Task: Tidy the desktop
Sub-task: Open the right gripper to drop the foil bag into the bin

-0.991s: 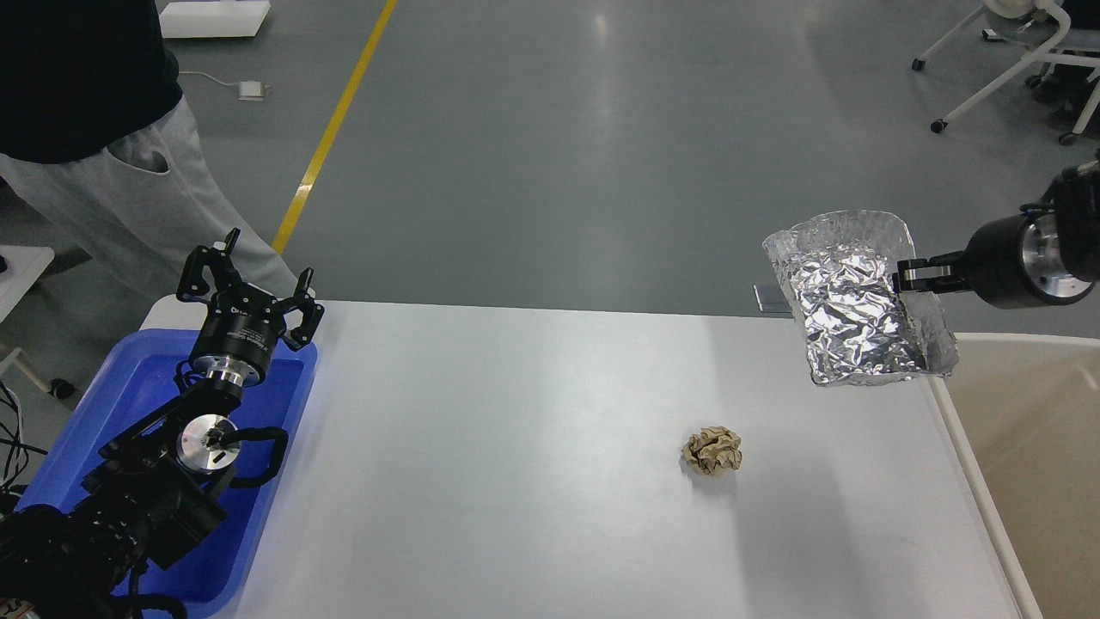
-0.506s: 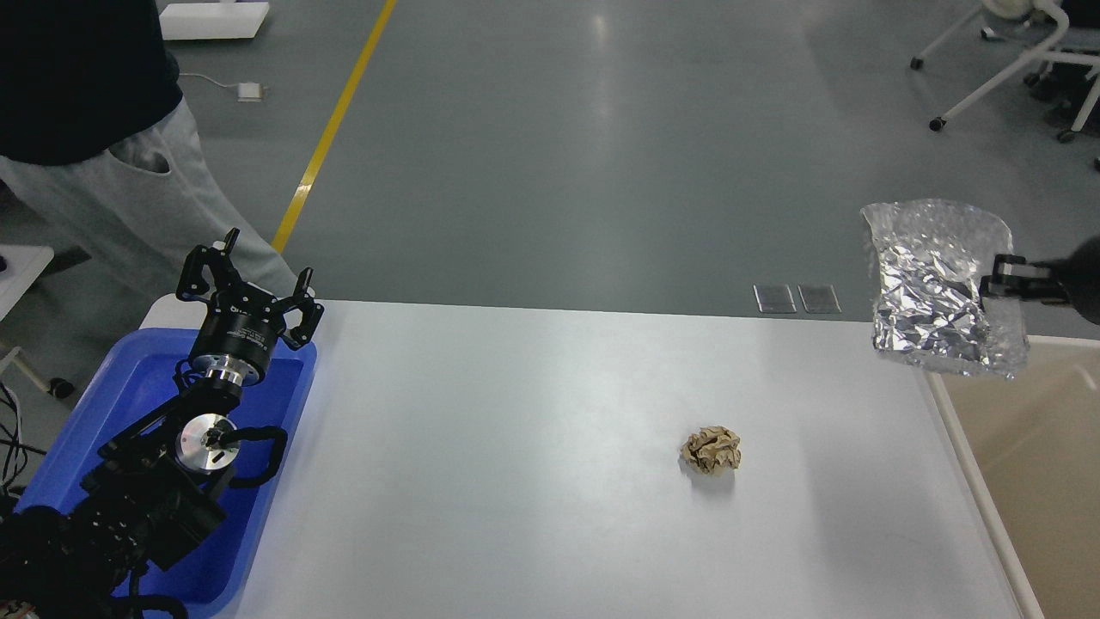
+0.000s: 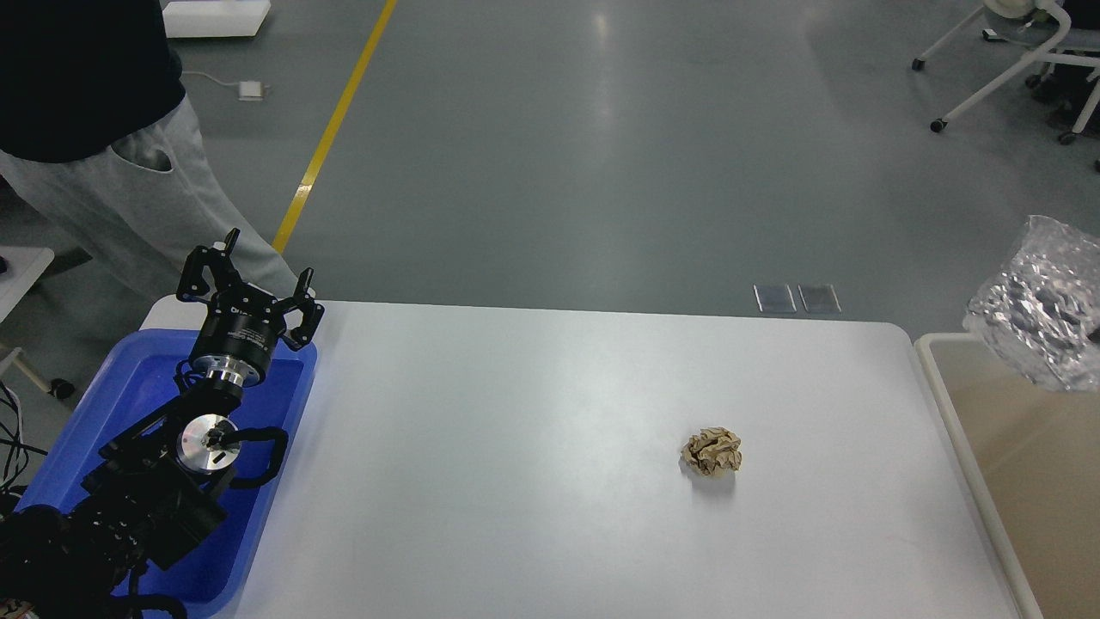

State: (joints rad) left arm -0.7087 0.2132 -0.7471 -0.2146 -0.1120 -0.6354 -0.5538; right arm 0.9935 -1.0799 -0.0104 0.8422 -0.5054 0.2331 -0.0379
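Writing illegible | left gripper point(image 3: 249, 279) open above blue tray point(image 3: 129, 378) | desktop point(image 3: 533, 481)

Blue tray point(image 3: 129, 378): I see it at the far left, partly hidden.
Beige bin point(image 3: 1014, 464): at the right edge.
Person point(image 3: 94, 129): grey trousers and dark top, standing upper left.
Yellow floor line point(image 3: 339, 112): runs diagonally across the grey floor.
Wheeled chair point(image 3: 1014, 60): top right corner.
Floor plates point(image 3: 797, 298): two, side by side.

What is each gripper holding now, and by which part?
The left gripper is open and holds nothing. The right gripper is out of view; the foil hangs above the bin, its hold unseen.
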